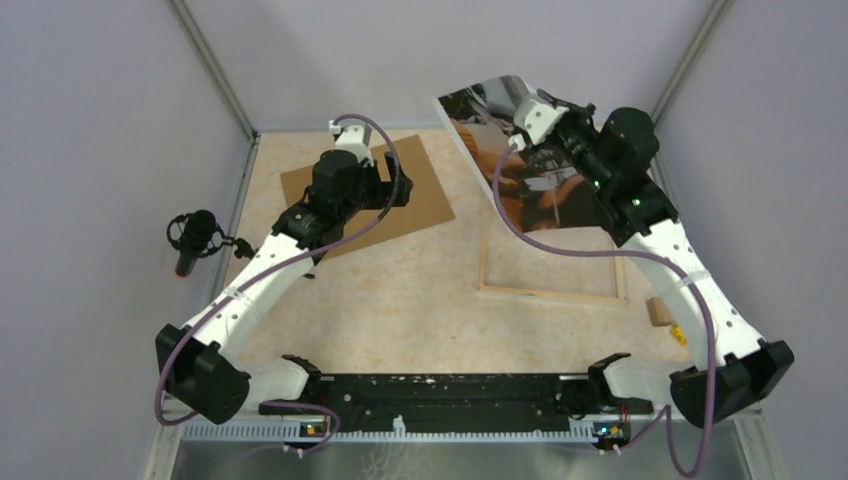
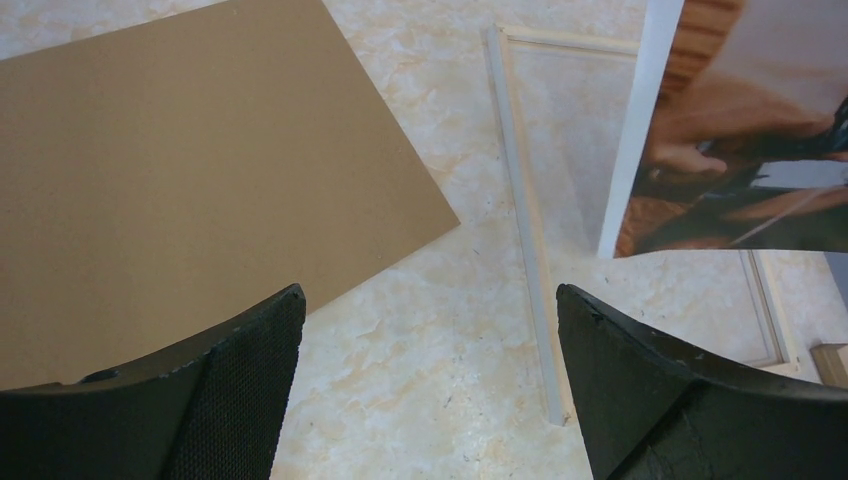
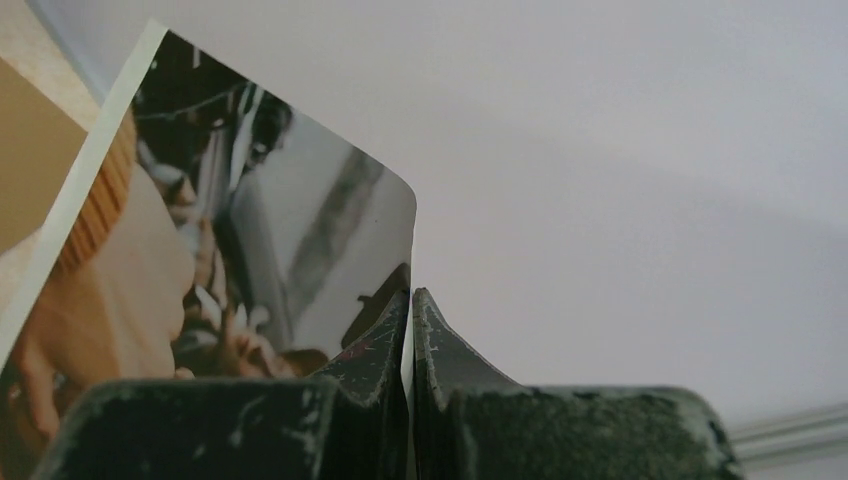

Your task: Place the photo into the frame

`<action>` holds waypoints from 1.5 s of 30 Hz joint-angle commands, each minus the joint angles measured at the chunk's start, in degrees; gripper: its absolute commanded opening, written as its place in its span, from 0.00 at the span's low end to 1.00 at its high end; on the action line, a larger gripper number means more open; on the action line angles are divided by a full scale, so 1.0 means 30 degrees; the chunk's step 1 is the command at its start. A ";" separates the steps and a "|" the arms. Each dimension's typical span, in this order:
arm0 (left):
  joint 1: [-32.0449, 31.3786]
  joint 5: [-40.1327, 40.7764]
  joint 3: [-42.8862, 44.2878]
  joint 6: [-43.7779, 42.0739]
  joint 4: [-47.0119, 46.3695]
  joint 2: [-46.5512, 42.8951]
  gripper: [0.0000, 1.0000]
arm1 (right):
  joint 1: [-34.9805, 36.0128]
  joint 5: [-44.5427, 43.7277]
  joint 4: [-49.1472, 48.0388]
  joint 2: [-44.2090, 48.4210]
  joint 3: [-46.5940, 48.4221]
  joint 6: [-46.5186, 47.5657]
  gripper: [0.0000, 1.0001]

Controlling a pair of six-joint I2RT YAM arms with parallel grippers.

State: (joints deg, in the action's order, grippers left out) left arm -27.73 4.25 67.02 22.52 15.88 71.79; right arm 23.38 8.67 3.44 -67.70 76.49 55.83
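Observation:
My right gripper (image 1: 532, 112) is shut on the photo's far edge and holds the photo (image 1: 500, 150) tilted in the air, picture side up, above the far part of the frame. In the right wrist view the photo (image 3: 200, 260) is pinched between the shut fingers (image 3: 410, 330). The frame (image 1: 550, 295) of thin pale strips lies flat on the table at the right; the photo covers its far side. My left gripper (image 2: 430, 390) is open and empty above the table, over the brown board's right part. The photo (image 2: 730, 130) hangs at the upper right there.
The plain brown backing board (image 1: 370, 205) lies flat at the back left, partly under my left arm; it also shows in the left wrist view (image 2: 180, 170). A black microphone (image 1: 195, 235) stands at the left edge. A small wooden piece (image 1: 660, 312) lies at the right edge.

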 commanded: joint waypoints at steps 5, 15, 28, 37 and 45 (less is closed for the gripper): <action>-0.0036 0.1181 -0.0030 -0.0176 -0.0372 -0.0177 0.98 | -0.0815 0.3459 -0.2768 -0.3522 0.3491 0.1212 0.00; -0.0001 0.1528 -0.0047 -0.0198 -0.0405 -0.0149 0.98 | -0.2059 0.4759 -0.2055 -0.6674 0.7478 0.2641 0.00; -0.0001 0.1645 -0.0008 0.0069 -0.0317 -0.0756 0.98 | -0.0883 0.8406 -0.3545 -0.0383 -0.3445 0.2800 0.00; -0.0016 0.3045 0.0151 -0.0284 -0.0059 -0.1664 0.98 | 0.1122 0.8494 -0.6159 0.4970 -1.4088 -0.0268 0.25; -0.0096 0.2918 0.0083 -0.0359 -0.0146 -0.1839 0.98 | 0.7016 -0.0302 -0.0660 0.5787 -1.3792 -1.2654 0.99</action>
State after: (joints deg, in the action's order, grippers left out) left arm -27.73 12.34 66.94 22.31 17.10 67.53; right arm 38.35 21.12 -5.63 -51.24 29.32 42.98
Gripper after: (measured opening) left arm 0.979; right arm 0.985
